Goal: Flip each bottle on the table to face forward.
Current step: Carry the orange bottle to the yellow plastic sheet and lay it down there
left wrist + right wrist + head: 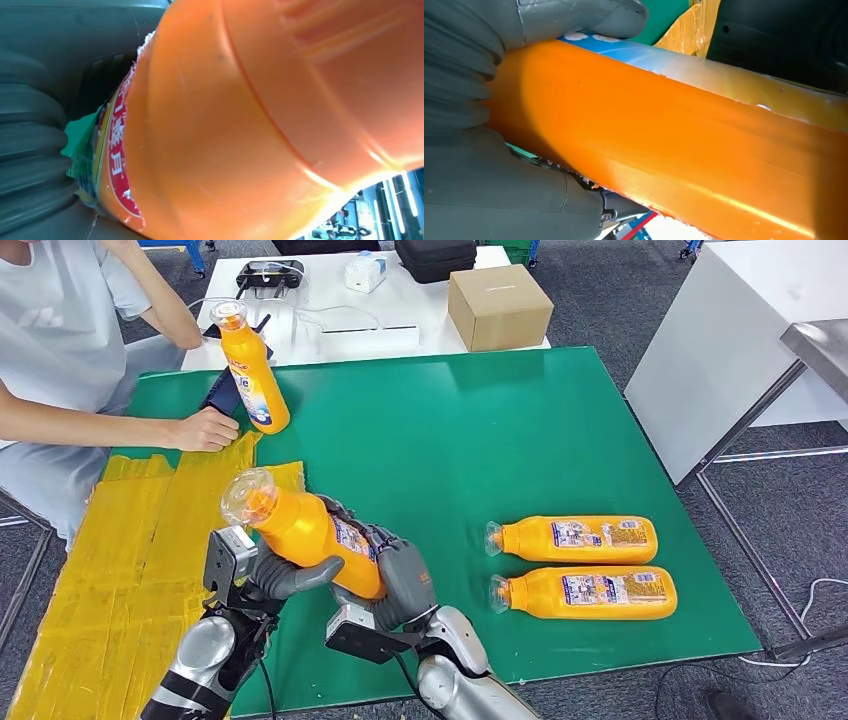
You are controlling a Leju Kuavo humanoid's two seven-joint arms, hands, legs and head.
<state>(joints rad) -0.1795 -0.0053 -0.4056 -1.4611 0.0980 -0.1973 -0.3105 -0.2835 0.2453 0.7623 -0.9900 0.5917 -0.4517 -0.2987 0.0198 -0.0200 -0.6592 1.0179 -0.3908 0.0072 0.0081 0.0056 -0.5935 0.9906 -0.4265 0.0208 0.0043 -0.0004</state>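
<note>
Both hands, left (262, 578) and right (402, 585), grasp the tilted bottle (305, 530) at lower left, likely to turn it.

A: Where do the bottles sit?
B: Two orange plastic bottles (578, 539) (590, 592) lie side by side at the right of the green table (450, 430); a third orange bottle (252, 370) stands far left, by the seated person's hand.
</note>
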